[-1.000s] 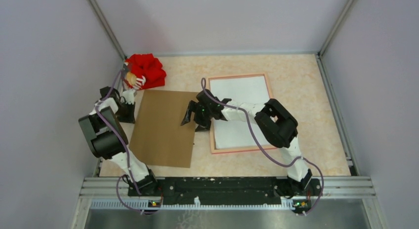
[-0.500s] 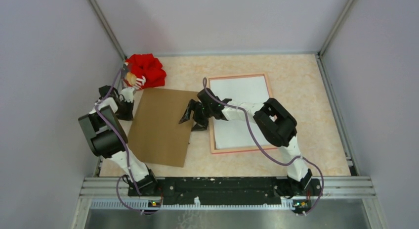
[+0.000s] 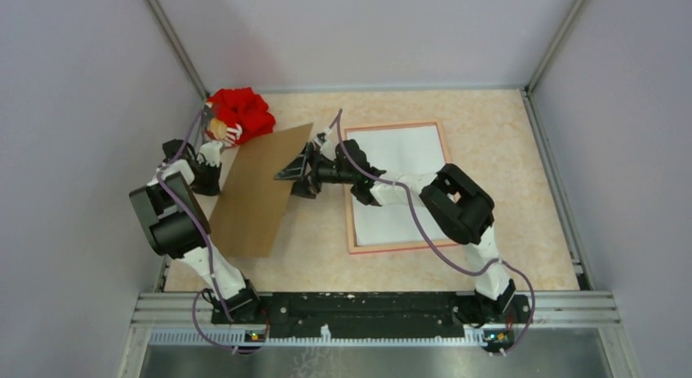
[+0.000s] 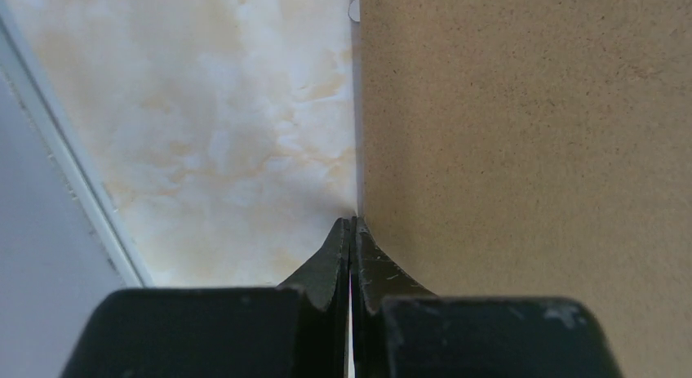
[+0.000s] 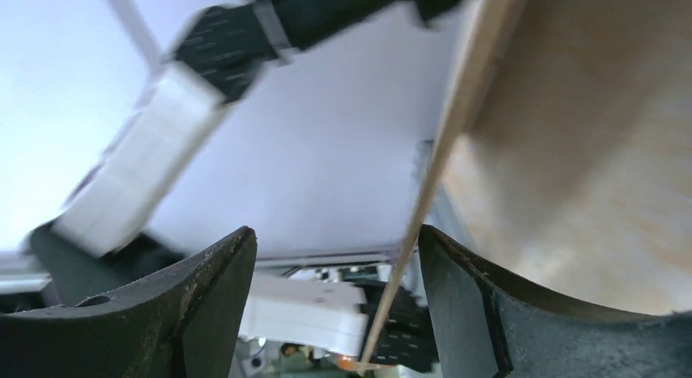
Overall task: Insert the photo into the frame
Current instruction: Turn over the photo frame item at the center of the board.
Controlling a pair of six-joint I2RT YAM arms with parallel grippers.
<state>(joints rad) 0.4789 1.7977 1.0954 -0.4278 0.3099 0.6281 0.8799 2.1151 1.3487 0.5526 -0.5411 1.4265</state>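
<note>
Right arm [image 3: 461, 202] stretches toward 9 o'clock, right gripper [image 3: 295, 171] spread around the tilted board's [image 3: 257, 190] raised edge; left gripper [image 4: 351, 231] pressed together. One board, one frame [image 3: 392, 126], one photo [image 3: 400, 149].

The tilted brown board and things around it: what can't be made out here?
- Top view: the photo in the frame shows only white; the right arm covers its near-right corner.
- Right wrist view: blurred; unclear whether the right gripper touches the brown board's edge.
- Left wrist view: whether the shut left gripper pinches the board; its tips cover that spot.
- Top view: red bundle, too small to identify.
</note>
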